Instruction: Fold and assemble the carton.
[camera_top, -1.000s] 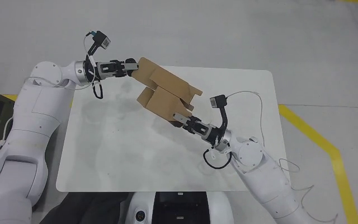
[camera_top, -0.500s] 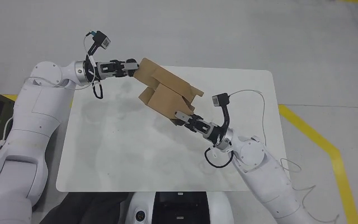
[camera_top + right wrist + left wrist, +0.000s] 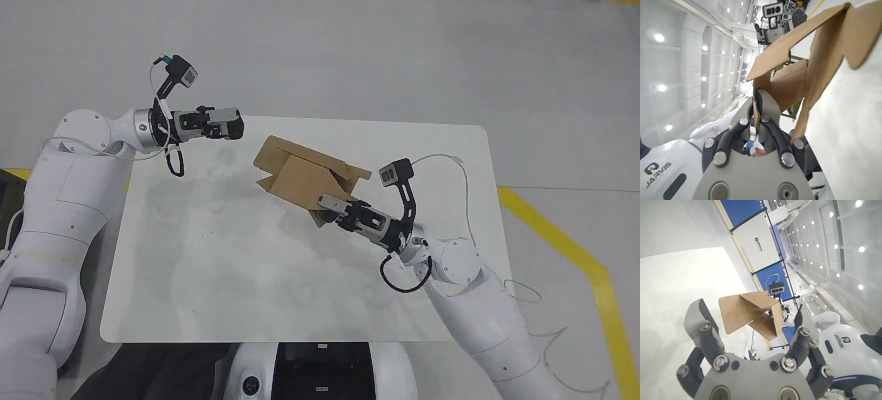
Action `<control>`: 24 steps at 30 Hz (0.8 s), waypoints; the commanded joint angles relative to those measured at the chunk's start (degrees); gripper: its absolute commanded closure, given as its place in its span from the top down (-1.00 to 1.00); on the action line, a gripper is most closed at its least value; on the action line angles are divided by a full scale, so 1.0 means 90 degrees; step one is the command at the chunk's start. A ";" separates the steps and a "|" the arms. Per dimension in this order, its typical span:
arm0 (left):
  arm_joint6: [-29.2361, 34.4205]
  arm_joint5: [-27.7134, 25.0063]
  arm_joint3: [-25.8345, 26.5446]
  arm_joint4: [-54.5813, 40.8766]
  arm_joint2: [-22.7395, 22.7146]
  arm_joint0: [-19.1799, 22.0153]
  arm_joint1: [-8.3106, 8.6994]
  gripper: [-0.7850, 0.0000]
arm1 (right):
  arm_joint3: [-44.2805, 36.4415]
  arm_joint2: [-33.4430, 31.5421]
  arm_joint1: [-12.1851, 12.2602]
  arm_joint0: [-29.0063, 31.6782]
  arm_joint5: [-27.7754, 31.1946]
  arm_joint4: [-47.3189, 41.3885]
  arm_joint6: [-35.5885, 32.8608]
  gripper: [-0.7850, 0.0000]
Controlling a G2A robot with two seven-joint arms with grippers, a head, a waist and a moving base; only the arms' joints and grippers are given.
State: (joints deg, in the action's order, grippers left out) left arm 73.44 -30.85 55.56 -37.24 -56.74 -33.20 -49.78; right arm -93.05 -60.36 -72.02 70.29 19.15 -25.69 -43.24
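Free to pass over bare table [image 3: 200, 270] toward the robot and on its left. Blocked at far centre by carton [image 3: 300, 175], pinched at one edge by right gripper [image 3: 322, 204]. Open gap between carton and left gripper [image 3: 239, 124], jaws spread.

Top view: set above the arms, aimed down; whole table [image 3: 200, 290] covered.
Left wrist view: set behind the left gripper [image 3: 750, 307], aimed across the table; carton [image 3: 734, 313] near, apart.
Right wrist view: set behind the right gripper [image 3: 756, 102]; carton very close.
Shared: carton covered in all three; right wrist camera [image 3: 776, 289] and left wrist camera [image 3: 772, 8] faced toward each other.
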 commanded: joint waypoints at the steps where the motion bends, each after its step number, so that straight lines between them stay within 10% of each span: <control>1: 0.0000 0.0000 0.0000 0.0000 0.0000 0.0000 0.0000 1.00 | 0.0066 -0.0033 0.0003 -0.0048 -0.0031 -0.0175 -0.0165 -1.00; 24: 0.0000 0.0000 0.0000 0.0000 0.0000 0.0000 0.0000 1.00 | -0.0061 -0.0222 0.0100 -0.0145 -0.0297 -0.0177 -0.1141 -1.00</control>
State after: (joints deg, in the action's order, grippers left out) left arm 73.44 -30.85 55.56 -37.24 -56.74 -33.20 -49.78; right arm -93.59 -62.38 -71.11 68.97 16.51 -27.18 -53.50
